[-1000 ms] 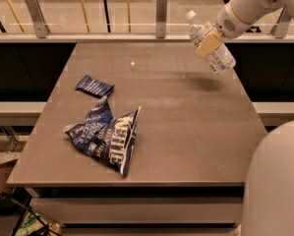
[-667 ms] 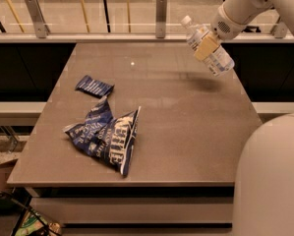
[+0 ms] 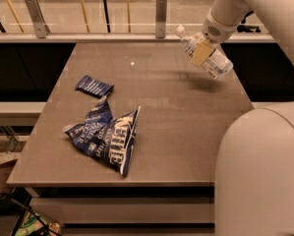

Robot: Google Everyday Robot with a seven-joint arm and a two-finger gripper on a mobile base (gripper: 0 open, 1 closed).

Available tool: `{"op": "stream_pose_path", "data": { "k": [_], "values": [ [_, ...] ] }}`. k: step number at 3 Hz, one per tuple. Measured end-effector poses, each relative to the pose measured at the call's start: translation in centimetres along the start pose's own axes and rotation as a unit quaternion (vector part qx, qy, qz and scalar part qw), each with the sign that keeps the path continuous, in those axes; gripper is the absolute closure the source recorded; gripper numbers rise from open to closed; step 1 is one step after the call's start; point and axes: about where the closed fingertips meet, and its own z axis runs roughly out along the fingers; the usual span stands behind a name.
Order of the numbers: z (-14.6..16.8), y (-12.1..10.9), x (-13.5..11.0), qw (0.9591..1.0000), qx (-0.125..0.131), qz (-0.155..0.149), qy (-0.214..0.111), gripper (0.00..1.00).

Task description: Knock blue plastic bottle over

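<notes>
The blue plastic bottle (image 3: 214,63) is a small clear bottle with a white cap (image 3: 179,31) and a pale label. It is tilted steeply, cap pointing up-left, and hangs above the far right part of the table (image 3: 186,132). Its shadow lies on the tabletop just below it. My gripper (image 3: 201,52) reaches in from the upper right and is shut on the bottle's middle, with a tan finger pad (image 3: 200,54) across the label.
A large crumpled dark blue snack bag (image 3: 107,136) lies at the table's front left. A small dark blue packet (image 3: 93,86) lies behind it. A railing with posts (image 3: 161,16) runs behind the table. My white body (image 3: 259,171) fills the lower right.
The gripper and the bottle have shifted a little left and down, and the bottle leans further over. The snack bags have not moved.
</notes>
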Motion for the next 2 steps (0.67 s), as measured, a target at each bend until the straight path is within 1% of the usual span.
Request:
{"op": "stream_pose_path", "data": {
  "k": [2],
  "values": [
    [1.55,0.58,0.19,0.9984,0.000,-0.019,0.054,1.00]
  ]
}}
